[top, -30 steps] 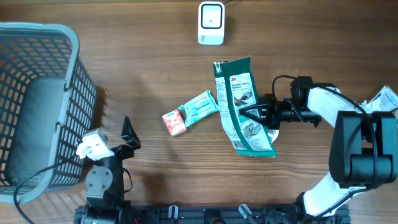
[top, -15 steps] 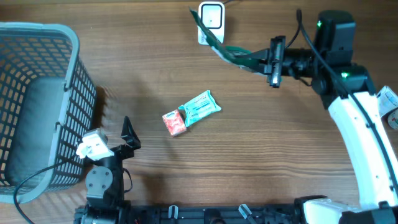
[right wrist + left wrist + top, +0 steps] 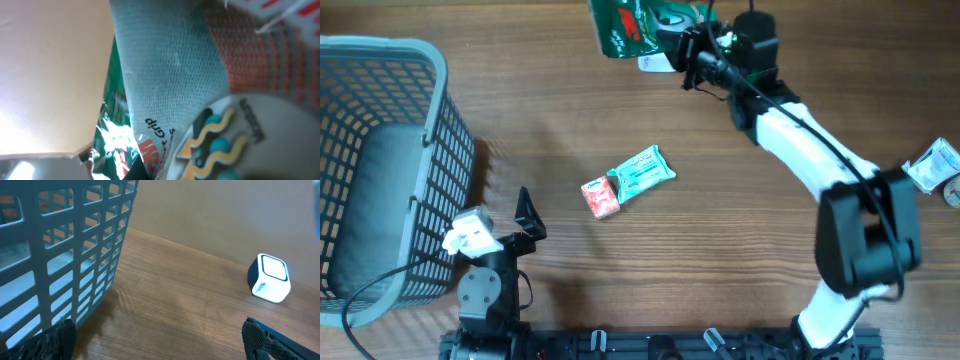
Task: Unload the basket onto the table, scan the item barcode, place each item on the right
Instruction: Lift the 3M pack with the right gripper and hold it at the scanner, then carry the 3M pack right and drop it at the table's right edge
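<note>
1. The right gripper (image 3: 688, 42) is pressed shut on the green pack (image 3: 625, 22). The pack is pinched at its right end and held up at the far edge of the table (image 3: 740, 260), spreading left from the fingers.
2. The pack is held over the white scanner (image 3: 652, 64), of which only a sliver is seen from overhead; whether the two touch cannot be told.
3. In the right wrist view most of the frame is filled by the pack (image 3: 165, 85). A grey knitted glove is pictured on it and the word "Grip" can be read; the remaining print is blurred.
4. The left gripper (image 3: 500, 225) is seen at the near left, jaws spread wide with nothing between them, just beside the grey basket (image 3: 380, 60).
5. On the scanner's white side, small dark writing is seen in the left wrist view – too small to be read.
6. Counted: two arms, one basket, one scanner and one green pack. Two small packets lie touching mid-table, one teal (image 3: 642, 172) and one red (image 3: 601, 197). One white packet (image 3: 932, 165) lies at the right edge.
</note>
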{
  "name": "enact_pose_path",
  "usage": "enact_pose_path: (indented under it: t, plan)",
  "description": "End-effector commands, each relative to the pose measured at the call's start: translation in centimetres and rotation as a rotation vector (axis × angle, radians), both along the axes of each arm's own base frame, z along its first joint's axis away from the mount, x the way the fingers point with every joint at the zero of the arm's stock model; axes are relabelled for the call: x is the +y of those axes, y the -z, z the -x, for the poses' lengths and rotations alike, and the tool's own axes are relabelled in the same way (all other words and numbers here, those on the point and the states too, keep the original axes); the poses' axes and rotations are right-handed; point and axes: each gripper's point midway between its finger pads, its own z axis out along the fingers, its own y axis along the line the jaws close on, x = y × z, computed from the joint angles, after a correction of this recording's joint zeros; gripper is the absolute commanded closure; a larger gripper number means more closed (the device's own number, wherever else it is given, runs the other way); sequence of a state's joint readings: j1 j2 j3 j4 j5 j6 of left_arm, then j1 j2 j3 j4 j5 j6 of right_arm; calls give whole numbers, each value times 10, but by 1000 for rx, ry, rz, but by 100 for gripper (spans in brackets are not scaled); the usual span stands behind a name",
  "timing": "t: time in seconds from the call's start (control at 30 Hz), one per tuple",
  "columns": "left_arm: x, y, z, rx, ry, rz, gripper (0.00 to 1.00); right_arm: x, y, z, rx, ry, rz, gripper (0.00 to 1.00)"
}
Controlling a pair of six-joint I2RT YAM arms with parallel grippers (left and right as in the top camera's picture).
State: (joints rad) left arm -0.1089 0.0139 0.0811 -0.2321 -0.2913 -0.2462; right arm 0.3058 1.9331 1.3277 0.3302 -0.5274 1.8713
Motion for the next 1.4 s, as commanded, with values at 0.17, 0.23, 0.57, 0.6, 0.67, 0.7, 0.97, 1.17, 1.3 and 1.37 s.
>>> enact_pose_path:
  t: [0.17,0.23,0.57,0.6,0.67,0.7,0.97,1.17,1.3,1.37]
  plan:
    - [4,0,1,-5,-20,3,0,55,47,-58,-121,3,277,95]
    - [4,0,1,-6,-20,3,0,48,57,-61,-91,57,326,95]
    - [4,0,1,-5,-20,3,0,66,94,-51,-69,-69,328,95]
    - [4,0,1,-6,-20,3,0,70,96,-50,-83,-91,316,95]
    - [4,0,1,-6,-20,3,0,77,84,-52,-199,-137,326,95]
    - [4,0,1,-5,-20,3,0,79,78,-52,-241,-153,329,95]
    - [4,0,1,-6,-20,3,0,74,78,-20,-259,-343,438,95]
    - [4,0,1,-5,-20,3,0,14,4,5,-276,-309,624,95]
    - [4,0,1,-5,-20,3,0,-106,-7,48,50,-181,737,96]
    - [4,0,1,-6,-20,3,0,-199,24,71,331,-36,866,96]
